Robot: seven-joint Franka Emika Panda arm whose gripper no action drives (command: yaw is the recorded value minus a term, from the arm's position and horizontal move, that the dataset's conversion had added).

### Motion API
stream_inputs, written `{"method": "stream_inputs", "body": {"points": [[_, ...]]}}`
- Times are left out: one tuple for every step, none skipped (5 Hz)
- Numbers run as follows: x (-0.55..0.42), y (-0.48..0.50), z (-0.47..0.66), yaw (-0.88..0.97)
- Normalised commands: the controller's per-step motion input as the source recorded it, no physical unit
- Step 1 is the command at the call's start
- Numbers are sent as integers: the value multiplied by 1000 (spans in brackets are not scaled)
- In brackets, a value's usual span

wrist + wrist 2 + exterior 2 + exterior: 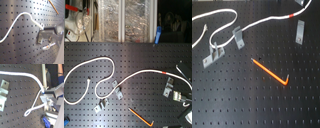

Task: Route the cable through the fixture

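Gripper [184, 94] sits at 3 o'clock in the second exterior view, clenched on the cable [139, 75] past its red band [168, 73]; a loose white loop hangs beside the fingers in the second wrist view. Cable is thin, flexible cord, snaking across the black perforated desk [242, 100] toward 9 o'clock. Grey metal bracket fixtures [213, 54] sit alongside it. Rigid orange L-shaped rod [271, 72] lies apart.

First exterior view looks steeply down, close on the black pegboard [237, 100]. Second exterior view sits higher and farther, facing shelving behind the board. Both share the orange rod [271, 71] and brackets [118, 92]. Both wrist views skim the board very near.
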Motion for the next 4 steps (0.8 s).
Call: {"method": "stream_inputs", "body": {"points": [[-5, 18, 0, 0], [-165, 189, 125, -274], [-209, 110, 201, -748], [-205, 97, 228, -754]]}}
